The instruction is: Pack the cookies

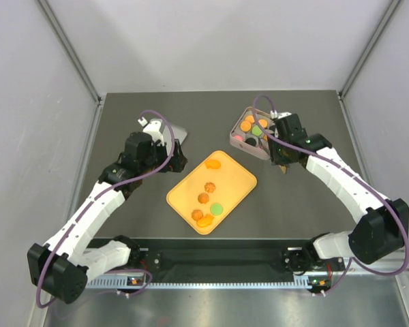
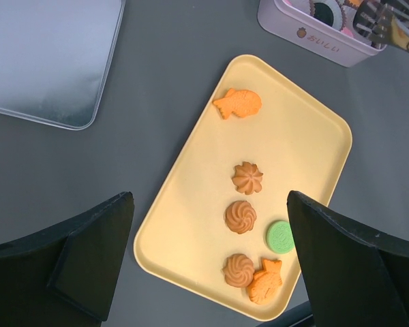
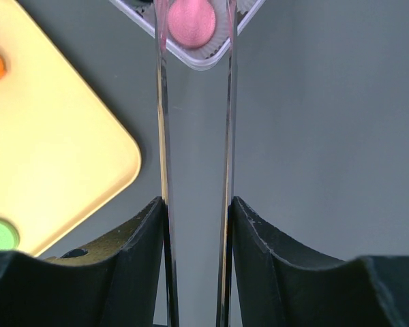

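Right gripper (image 3: 194, 41) with tweezer blades parted, nothing held | pink cookie (image 3: 191, 22) between tips, over pink tin (image 3: 242, 24) corner | lift straight, avoid snagging paper cup.

Both arms have white link shells with black joint housings, and a purple cable loops along each one. The left claw (image 2: 208, 266) has broad matte black fingers; the right claw (image 3: 194, 41) carries thin, shiny metal tong blades.

Cookies (image 1: 206, 198) on tray (image 1: 242, 178), tin (image 1: 240, 122) behind (rightward)
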